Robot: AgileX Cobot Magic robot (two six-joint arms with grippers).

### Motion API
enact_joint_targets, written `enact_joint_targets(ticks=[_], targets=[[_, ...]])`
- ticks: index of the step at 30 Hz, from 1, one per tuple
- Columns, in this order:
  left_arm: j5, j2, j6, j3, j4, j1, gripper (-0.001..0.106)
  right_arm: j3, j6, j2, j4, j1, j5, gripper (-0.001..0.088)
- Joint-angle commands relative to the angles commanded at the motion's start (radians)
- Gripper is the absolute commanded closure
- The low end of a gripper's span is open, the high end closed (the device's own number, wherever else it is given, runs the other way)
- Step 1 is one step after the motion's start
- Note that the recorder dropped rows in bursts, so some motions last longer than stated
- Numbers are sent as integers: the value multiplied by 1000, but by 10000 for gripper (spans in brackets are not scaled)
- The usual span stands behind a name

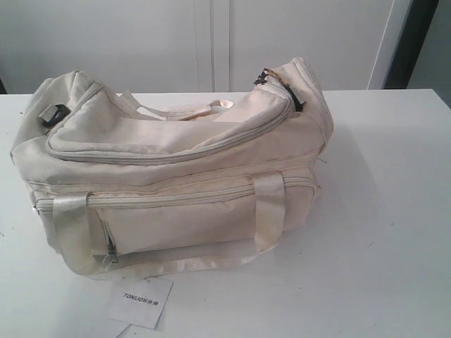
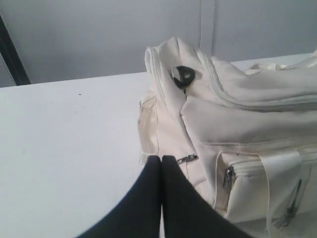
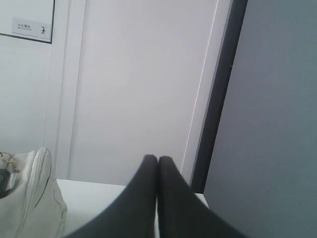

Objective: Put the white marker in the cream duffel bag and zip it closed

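Exterior: cream duffel bag (image 1: 183, 176) sits on the white table (image 1: 380, 211), TONLION tag (image 1: 141, 301) at its front.
Left wrist: my left gripper (image 2: 161, 158) is pressed together, empty, bag end just ahead.
Right wrist: my right gripper (image 3: 158, 158) is together, empty, bag off to one side.

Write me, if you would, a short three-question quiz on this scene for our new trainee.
1. True or false: the left gripper is holding the white marker.
2. Where does the paper tag lie relative to the cream duffel bag?
A. On top of it.
B. On the table, just off its pocket side.
C. Tucked into an open pocket.
3. Fill in: the right gripper is ___ (open or shut).

Key
1. False: it is shut on nothing, and no marker shows in any view.
2. B.
3. Shut.
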Motion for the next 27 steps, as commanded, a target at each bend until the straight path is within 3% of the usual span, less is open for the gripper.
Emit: enact_joint_targets(ticks=[7,15,19,27], targets=[[-79,-96,-32,134,0,0,1053,0,0,0,0,0,0,868],[-82,-156,-55,248,0,0,1053,0,0,0,2,0,0,868],[-75,-181,-55,255,0,0,1053,0,0,0,2,0,0,868],[53,-203,-39,255,0,0,1053,0,0,0,2,0,0,868]])
